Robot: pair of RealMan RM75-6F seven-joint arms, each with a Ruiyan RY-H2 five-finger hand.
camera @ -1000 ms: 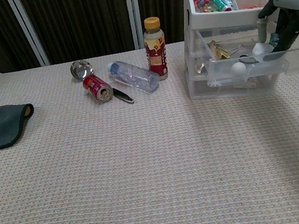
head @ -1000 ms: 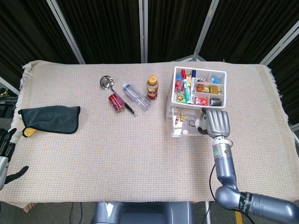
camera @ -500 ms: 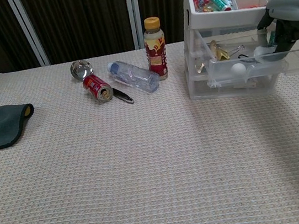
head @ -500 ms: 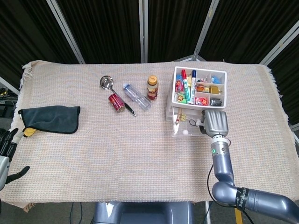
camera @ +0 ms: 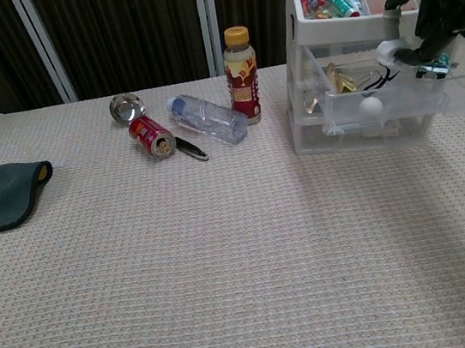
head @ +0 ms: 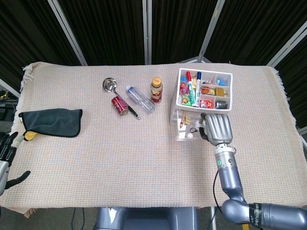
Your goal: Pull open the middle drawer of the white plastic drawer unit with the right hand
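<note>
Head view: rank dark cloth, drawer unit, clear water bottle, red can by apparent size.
1. drawer unit, though the right hand covers part of the unit.
2. dark cloth
3. clear water bottle
4. red can

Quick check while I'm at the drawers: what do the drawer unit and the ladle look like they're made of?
The drawer unit looks like plastic: an opaque white frame with clear, slightly frosted drawers whose contents show through, and the middle drawer is see-through. The ladle looks like polished metal at the bowl, which reflects light; its dark handle is probably plastic, though that is hard to tell.
</note>
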